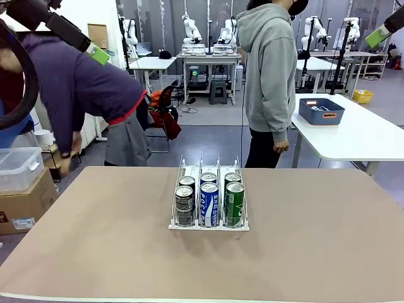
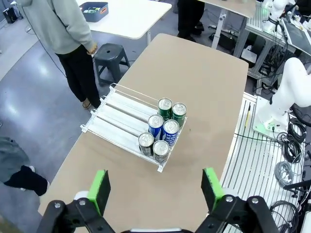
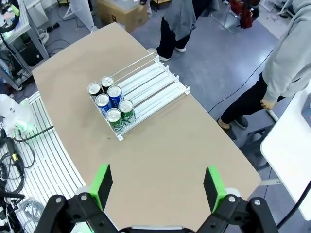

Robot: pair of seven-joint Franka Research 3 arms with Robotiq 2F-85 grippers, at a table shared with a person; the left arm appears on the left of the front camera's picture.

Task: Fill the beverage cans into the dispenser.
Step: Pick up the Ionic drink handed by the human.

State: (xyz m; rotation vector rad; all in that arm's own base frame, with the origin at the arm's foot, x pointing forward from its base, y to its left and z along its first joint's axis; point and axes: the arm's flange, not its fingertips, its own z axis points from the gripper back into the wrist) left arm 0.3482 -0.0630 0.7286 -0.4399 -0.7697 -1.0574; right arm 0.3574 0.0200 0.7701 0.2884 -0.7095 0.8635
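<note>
Left jaws stand wide apart with nothing between them, green pads (image 2: 99,189) rising from the bottom edge of the left wrist view. Right jaws are spread just as wide and hold nothing, pads (image 3: 212,187) high above the brown tabletop (image 3: 160,160). From the front, both arms hang up in the top corners, a green pad (image 1: 99,53) on the left and another (image 1: 377,36) on the right, well clear of everything.

Out in the middle of the tabletop sits the dispenser (image 1: 208,226). Six beverage cans (image 1: 209,203) stand upright in it, two per lane, crowded at the robot's end. The front view gives their colours: dark grey on the left, blue-and-white in the middle, green on the right. The wrist views look down on the silver tops (image 2: 170,128) and show the far stretch of all three lanes (image 3: 150,87) bare.

Beyond the far edge stands a person in a grey hoodie (image 1: 271,76); another person in purple (image 1: 82,88) bends over at the left.
</note>
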